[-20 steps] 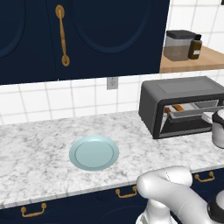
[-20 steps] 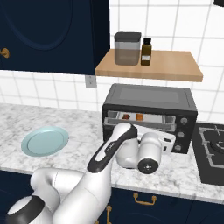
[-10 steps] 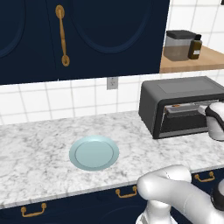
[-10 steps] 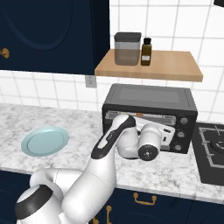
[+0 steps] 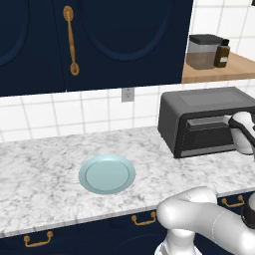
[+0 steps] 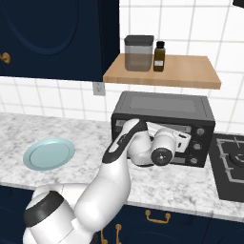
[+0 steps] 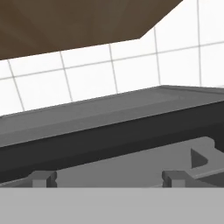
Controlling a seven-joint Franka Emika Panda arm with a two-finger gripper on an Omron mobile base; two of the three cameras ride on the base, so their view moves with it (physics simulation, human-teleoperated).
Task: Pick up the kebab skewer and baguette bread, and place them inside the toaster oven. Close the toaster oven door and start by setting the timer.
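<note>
Marble counter (image 5: 45, 164) holds blue plate (image 5: 107, 174) beside toaster oven (image 5: 199, 107).

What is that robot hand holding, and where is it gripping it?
Nothing: the gripper is open, its fingertips against the toaster oven door.

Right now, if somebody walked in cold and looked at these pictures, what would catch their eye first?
Probably the big white arm curling up from the base, its hand pressed close against the front of the toaster oven on the marble counter. Next, the pale blue plate lying bare on the counter to the oven's left, and the wooden shelf above it.
</note>
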